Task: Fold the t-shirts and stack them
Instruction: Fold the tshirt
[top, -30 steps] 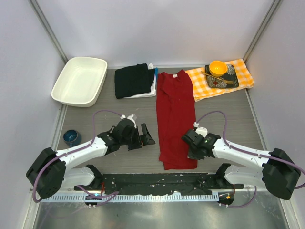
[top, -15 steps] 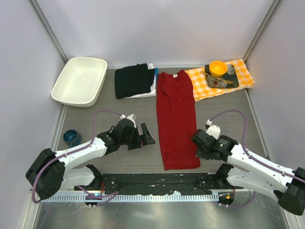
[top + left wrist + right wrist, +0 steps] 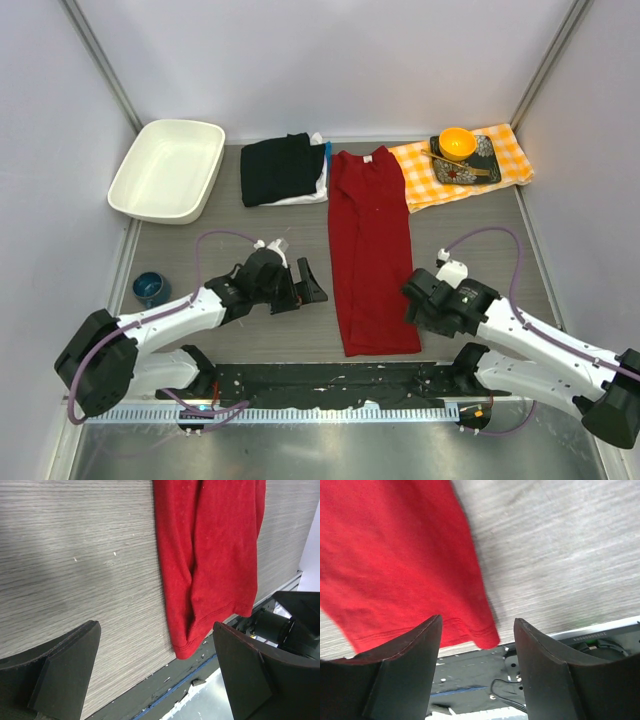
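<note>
Folding is midway: black shirt [image 3: 280, 168] tops white shirt [image 3: 306, 197] upper centre, red shirt [image 3: 372, 250] is only a long strip, and my left hand [image 3: 308, 283] and right hand [image 3: 411, 305] gape empty.

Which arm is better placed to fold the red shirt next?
Probably right: the right gripper, jaws open, hovers at the red t-shirt's near corner; the left gripper stands apart, beside the shirt.

No words, numbers or signs can be read here. The red shirt [image 3: 372, 250] is plain. The dark tray [image 3: 488, 160] might have marks on it, but it is too small to tell.
</note>
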